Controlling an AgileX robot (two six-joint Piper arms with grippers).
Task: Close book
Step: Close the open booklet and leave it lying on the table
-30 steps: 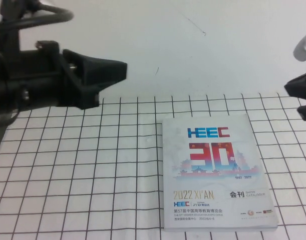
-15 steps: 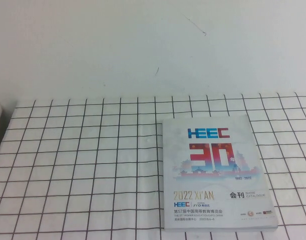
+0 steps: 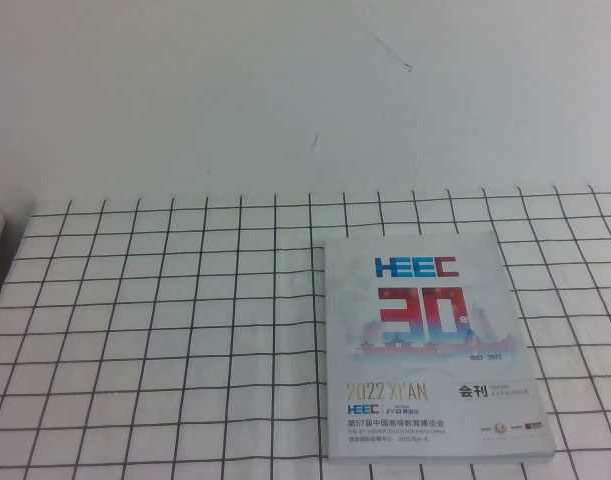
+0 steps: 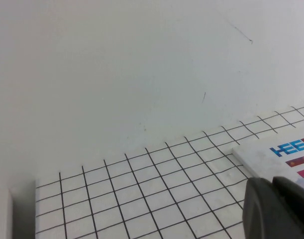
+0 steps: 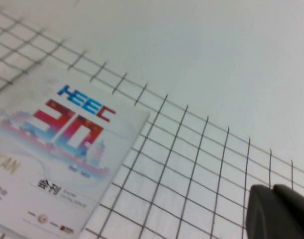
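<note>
White glossy cover, thick soft-bound book [image 3: 430, 350], catalogue type. It lies flat and face up on the grid sheet [image 3: 165, 330], right of centre and close to the tabletop's [image 3: 285, 90] near edge. Cover is down, no pages showing, so I judge it closed already.

Handling, my guess: moderately heavy for its size, and the block is stiff as a whole. The cover alone would bend. The laminate looks slick, so pads could slide on it. Not fragile, though corners could crease. It lies flush to the sheet, so there is no easy pinch from above. I'd take the free long edge on the right, or just press down on the cover.

Long axis runs from the near edge to the far edge, tilted slightly, top leaning left. The title reads upright from my side, head of the book toward the far edge. Spine is probably the left long edge, but I can't confirm.

Left gripper [image 4: 278, 209] is out of the high view. Only a dark tip shows in its wrist view, near the book's far left corner and not touching; spread or pressed together, I cannot tell. Right gripper [image 5: 278, 211] is likewise just a dark tip, over the grid well apart from the book's right side; cannot tell.
</note>
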